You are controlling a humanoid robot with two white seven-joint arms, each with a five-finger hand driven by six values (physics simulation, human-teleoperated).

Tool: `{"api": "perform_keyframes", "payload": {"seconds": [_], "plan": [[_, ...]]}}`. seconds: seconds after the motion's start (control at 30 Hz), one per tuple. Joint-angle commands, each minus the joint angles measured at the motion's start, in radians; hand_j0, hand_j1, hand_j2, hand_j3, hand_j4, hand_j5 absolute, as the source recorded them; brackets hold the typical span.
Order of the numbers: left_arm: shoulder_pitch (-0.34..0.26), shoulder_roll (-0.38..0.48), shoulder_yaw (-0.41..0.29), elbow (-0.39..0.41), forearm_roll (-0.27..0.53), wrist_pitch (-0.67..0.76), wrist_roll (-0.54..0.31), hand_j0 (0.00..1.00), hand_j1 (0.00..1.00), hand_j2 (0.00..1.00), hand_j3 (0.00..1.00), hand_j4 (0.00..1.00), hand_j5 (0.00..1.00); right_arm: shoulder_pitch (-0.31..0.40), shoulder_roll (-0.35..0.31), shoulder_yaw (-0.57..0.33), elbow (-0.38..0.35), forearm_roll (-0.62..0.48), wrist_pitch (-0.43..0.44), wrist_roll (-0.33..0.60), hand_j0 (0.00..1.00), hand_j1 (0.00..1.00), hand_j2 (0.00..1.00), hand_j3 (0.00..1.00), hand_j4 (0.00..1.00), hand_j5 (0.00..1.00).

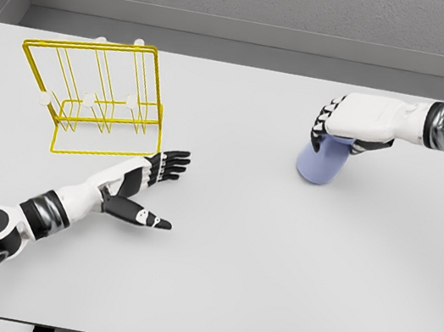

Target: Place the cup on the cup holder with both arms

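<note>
My left arm reaches in from the lower left, its robot hand point(149, 181) flat and low, fingers spread, thumb out. My right arm stretches in from the right, wrist level, its robot hand point(345, 127) curled in a grasp from above.

Cup point(320, 163): pale lavender-blue, plain cylinder, standing on the table point(272, 270) toward its right side, leaning slightly; its top is covered by the right hand point(345, 127), so the rim is hidden. Cup holder point(96, 97): yellow wire rack with white-tipped pegs, resting on the table at far left, tilted backward, well apart from the cup.
</note>
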Motion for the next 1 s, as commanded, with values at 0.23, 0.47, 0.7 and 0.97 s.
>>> {"api": "perform_keyframes", "payload": {"seconds": [0.23,0.47,0.7,0.97], "plan": [[0.0,-0.012,0.002,-0.006,0.008,-0.007,0.0,1.0,1.0,1.0,1.0,1.0,1.0,0.0,-0.031,-0.001,-0.083,-0.005,0.003,-0.001,0.5,0.5,0.5,0.5,0.5,0.5],[-0.002,-0.013,0.004,-0.002,0.01,-0.007,0.0,1.0,1.0,1.0,1.0,1.0,1.0,0.009,-0.058,-0.001,-0.165,-0.004,0.003,-0.001,0.5,0.5,0.5,0.5,0.5,0.5],[-0.008,-0.013,0.006,-0.001,0.01,-0.006,0.0,1.0,1.0,1.0,1.0,1.0,1.0,0.014,-0.075,-0.001,-0.237,-0.005,0.003,-0.001,0.5,0.5,0.5,0.5,0.5,0.5],[-0.009,-0.015,0.006,-0.001,0.01,-0.006,0.0,1.0,1.0,1.0,1.0,1.0,1.0,0.031,-0.103,-0.001,-0.312,-0.007,0.003,-0.001,0.5,0.5,0.5,0.5,0.5,0.5]]}}
